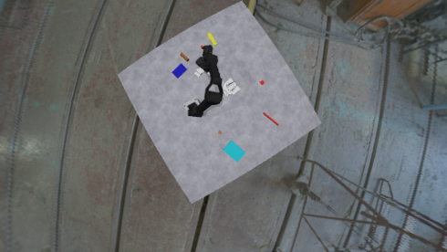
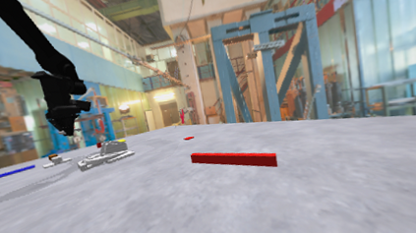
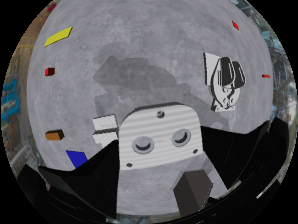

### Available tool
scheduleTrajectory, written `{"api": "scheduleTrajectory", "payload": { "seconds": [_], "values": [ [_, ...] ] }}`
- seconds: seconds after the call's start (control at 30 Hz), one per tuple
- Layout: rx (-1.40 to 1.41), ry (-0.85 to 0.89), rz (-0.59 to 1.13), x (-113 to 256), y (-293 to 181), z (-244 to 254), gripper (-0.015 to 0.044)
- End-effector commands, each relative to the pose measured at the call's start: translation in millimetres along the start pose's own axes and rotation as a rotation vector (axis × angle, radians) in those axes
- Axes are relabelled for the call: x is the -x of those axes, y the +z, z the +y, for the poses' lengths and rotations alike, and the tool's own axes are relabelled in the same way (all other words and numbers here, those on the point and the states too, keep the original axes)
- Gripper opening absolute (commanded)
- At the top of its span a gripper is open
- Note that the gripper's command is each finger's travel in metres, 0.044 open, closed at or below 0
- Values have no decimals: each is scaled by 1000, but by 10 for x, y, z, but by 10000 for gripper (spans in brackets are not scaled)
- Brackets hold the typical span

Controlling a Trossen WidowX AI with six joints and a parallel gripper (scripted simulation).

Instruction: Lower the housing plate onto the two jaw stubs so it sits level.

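Observation:
My gripper [image 1: 201,63] [image 2: 69,134] [image 3: 158,137] is shut on the white housing plate [image 3: 160,131], a ribbed plate with two large round holes. In the wrist view its edges lie between the two black fingers. The plate cannot be made out in the top and exterior views. The gripper is high above the table. The white base with the two jaws [image 1: 231,87] [image 2: 105,159] [image 3: 220,95] stands apart from the gripper, to the upper right in the wrist view. The two jaw tops look dark grey there. Its pins and stubs are too small to judge.
A small white stand [image 1: 199,72] [image 2: 57,161] [image 3: 104,123] is beside the gripper. A blue panel [image 1: 179,70] [image 3: 77,159], brown block [image 1: 184,57] [image 3: 54,135], yellow piece [image 1: 212,39] [image 3: 58,36] and red bar [image 1: 271,119] [image 2: 234,160] lie around. A cyan panel [image 1: 233,151] is at the front.

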State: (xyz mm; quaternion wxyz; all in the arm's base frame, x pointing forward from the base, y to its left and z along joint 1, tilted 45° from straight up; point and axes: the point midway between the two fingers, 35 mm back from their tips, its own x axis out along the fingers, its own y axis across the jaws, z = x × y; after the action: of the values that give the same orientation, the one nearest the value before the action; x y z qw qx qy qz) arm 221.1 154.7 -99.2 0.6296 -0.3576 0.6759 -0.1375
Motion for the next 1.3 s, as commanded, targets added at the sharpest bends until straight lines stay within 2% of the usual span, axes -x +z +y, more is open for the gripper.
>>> {"api": "scheduleTrajectory", "payload": {
  "seconds": [0.0, 1.27],
  "values": [
    [-4, -1, -1, 10, 30, -146, 351],
    [-66, -31, 4, -41, 64, -1388, 351]
  ]
}}
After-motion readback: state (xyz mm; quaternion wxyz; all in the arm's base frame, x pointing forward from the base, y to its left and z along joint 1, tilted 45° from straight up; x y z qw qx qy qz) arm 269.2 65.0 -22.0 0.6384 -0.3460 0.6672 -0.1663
